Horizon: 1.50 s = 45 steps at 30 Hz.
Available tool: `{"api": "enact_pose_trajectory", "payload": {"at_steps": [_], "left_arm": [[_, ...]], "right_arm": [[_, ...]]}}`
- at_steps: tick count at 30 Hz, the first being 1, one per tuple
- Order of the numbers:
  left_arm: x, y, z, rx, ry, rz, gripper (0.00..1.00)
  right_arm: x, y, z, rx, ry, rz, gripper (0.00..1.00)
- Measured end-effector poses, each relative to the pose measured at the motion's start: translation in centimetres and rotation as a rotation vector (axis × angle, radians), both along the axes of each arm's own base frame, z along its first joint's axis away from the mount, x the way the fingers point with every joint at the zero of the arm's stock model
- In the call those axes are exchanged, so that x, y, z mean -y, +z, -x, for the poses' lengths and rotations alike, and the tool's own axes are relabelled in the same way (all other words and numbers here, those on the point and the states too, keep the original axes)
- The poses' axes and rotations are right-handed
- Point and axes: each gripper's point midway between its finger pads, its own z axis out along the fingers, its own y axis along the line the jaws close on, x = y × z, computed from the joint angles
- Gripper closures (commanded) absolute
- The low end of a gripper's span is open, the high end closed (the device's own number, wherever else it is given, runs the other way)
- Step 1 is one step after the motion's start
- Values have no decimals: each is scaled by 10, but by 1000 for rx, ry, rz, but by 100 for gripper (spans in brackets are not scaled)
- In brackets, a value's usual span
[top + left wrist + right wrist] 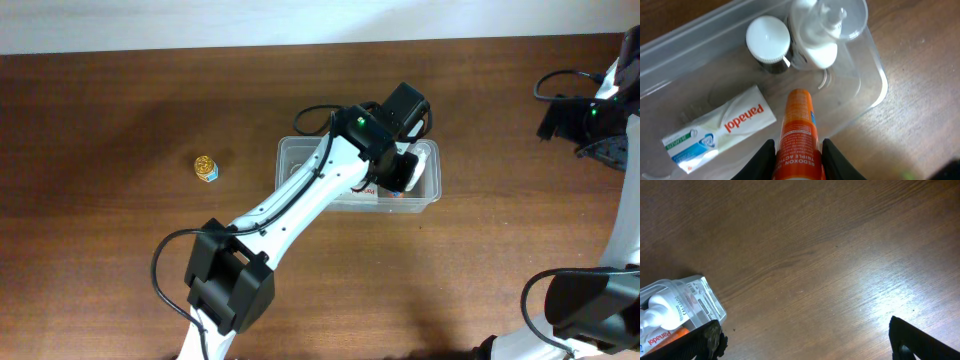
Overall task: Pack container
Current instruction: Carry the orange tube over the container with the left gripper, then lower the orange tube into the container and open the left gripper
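Right, my left gripper (799,150) is pinching the orange Redoxon tube (797,120), nose pointing into the clear container (876,75) at mid-table, beside the Panadol pack (735,125). My right gripper (810,342) hangs spread wide, well apart. Risk: the tube's tip is near the pump bottle (820,42); pushing on could topple it, and letting go over the wall might tip the tube out

A dark brown wooden table (100,110) fills nearly the whole overhead view, its grain running lengthwise in fine streaks. Along the far edge a pale, whitish strip (200,22) shows beyond the tabletop; whether it is wall or floor cannot be told. Light falls from above. In the right wrist view a bright sheen (875,300) spreads across the wood, paling the brown there.
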Motion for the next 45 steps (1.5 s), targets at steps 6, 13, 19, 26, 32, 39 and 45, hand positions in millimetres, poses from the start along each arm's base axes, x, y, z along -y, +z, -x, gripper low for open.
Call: {"api": "enact_pose_trajectory", "payload": {"at_steps": [6,13,19,26,32,39,45], "left_arm": [[8,0,-8,29,1,25,73],[10,-19,-11,8,1,4,73],[11,-23,-13,13,2,4,73],[11,-22,-18,35,9,2,72],[12,-21,-18,38,9,3,72],[12,-21,-19,42,14,5,62],[14,-20,-21,51,14,15,62]], "right_arm": [[0,0,0,0,0,0,2],[0,0,0,0,-1,0,2],[0,0,0,0,0,0,2],[0,0,0,0,0,0,2],[0,0,0,0,0,-1,2],[0,0,0,0,0,0,2],[0,0,0,0,0,0,2]]}}
